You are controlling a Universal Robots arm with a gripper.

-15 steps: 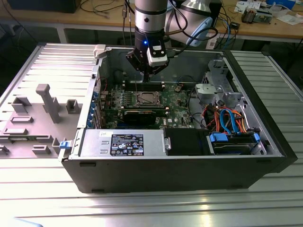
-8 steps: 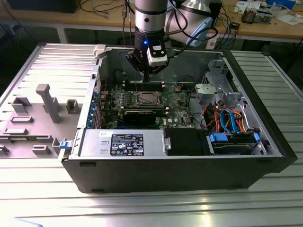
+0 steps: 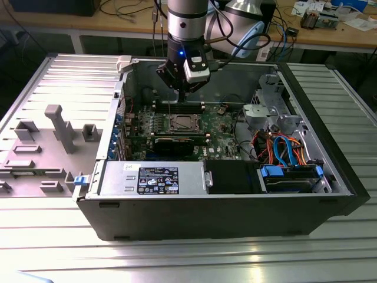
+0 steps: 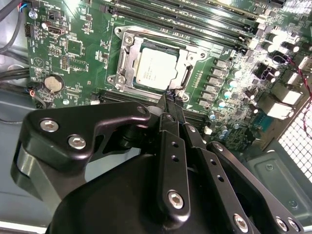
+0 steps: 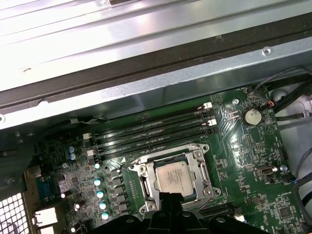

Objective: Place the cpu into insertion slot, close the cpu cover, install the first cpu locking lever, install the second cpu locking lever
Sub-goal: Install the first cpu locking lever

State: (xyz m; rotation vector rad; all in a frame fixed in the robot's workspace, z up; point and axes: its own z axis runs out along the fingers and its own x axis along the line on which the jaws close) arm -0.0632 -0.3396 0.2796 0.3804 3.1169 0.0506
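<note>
One cpu (image 4: 155, 66), a flat square with a pale silver-grey top, sits in the insertion slot (image 3: 179, 123). One cpu cover (image 4: 126, 51) lies flat around it as a shiny frame. The cpu is just below and ahead of the gripper (image 4: 170, 100), whose fingers are pressed together, gripping nothing visible.
</note>
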